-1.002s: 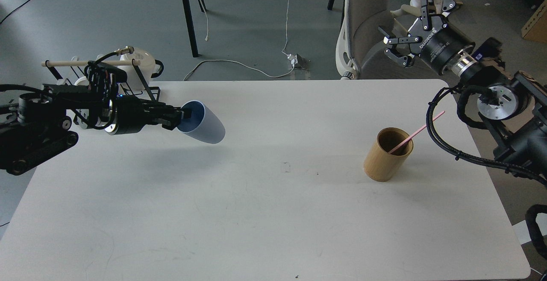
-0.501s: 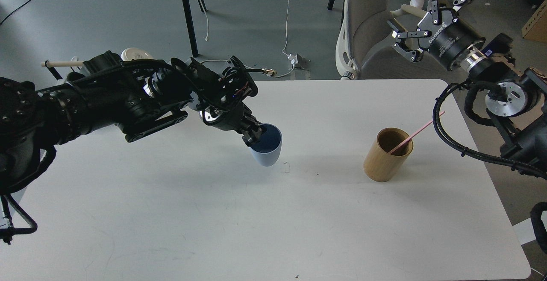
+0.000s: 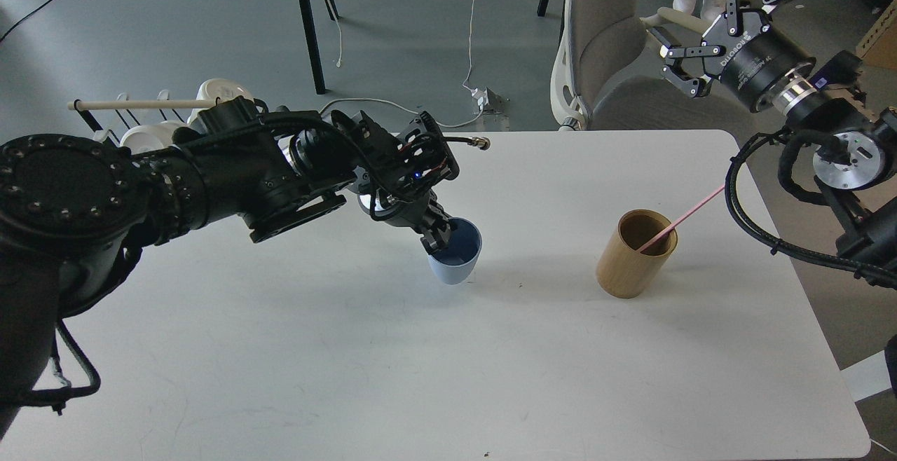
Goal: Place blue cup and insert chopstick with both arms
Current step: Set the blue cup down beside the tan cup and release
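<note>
The blue cup [image 3: 457,256] stands upright near the middle of the white table [image 3: 448,363]. My left gripper [image 3: 439,234] is shut on the cup's left rim, one finger inside and one outside. A pink chopstick [image 3: 683,217] leans out to the upper right of a tan wooden cylinder [image 3: 634,253] at the right of the table. My right gripper [image 3: 716,18] is open and empty, raised beyond the table's far right corner, well above the cylinder.
A rack with a pale wooden rod [image 3: 140,104] and white mugs [image 3: 218,91] stands at the table's far left, behind my left arm. A grey chair [image 3: 603,47] stands behind the table's far edge.
My left arm swung right from the rack with the blue cup, turning it from tilted on its side to upright and lowering it to the table. My right gripper rose slightly to the right.
</note>
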Motion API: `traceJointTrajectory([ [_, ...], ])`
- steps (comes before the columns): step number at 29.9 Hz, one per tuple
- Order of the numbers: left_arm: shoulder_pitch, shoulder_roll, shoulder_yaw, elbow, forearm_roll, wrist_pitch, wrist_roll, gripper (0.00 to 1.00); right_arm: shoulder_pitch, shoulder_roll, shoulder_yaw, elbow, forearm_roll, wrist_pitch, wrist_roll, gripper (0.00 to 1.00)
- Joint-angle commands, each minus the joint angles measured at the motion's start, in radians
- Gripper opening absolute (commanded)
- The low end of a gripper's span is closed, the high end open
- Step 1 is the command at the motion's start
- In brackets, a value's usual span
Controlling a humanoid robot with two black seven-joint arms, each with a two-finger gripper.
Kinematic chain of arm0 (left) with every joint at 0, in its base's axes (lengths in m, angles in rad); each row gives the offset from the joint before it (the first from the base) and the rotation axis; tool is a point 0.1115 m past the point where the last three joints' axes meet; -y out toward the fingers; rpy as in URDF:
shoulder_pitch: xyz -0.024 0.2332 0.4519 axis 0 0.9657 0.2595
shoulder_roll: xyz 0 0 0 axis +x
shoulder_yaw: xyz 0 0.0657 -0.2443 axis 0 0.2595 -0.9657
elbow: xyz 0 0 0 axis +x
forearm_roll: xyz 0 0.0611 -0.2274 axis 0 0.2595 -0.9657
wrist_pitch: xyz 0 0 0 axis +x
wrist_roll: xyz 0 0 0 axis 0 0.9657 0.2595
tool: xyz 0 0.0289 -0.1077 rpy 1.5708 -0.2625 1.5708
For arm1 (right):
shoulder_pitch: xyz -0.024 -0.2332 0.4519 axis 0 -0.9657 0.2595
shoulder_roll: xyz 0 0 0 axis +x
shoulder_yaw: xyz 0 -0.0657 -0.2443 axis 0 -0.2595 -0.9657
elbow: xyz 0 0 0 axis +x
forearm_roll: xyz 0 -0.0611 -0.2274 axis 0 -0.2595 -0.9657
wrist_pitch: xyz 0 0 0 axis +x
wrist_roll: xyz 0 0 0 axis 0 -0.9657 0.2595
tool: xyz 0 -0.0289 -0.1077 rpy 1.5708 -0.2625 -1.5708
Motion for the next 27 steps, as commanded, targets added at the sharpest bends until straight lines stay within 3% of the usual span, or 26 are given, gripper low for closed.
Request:
traceJointTrajectory([
  [1, 0.004, 0.001, 0.007, -0.001, -0.001, 0.000, 0.000, 0.00, 0.000, 0.000, 0.000, 0.001, 0.000, 0.000, 0.000, 0.99],
  [27, 0.022, 0.001, 0.007, -0.011, -0.004, -0.011, 0.000, 0.11, -0.003, -0.007, 0.000, 0.006, 0.000, 0.000, 0.001, 0.99],
])
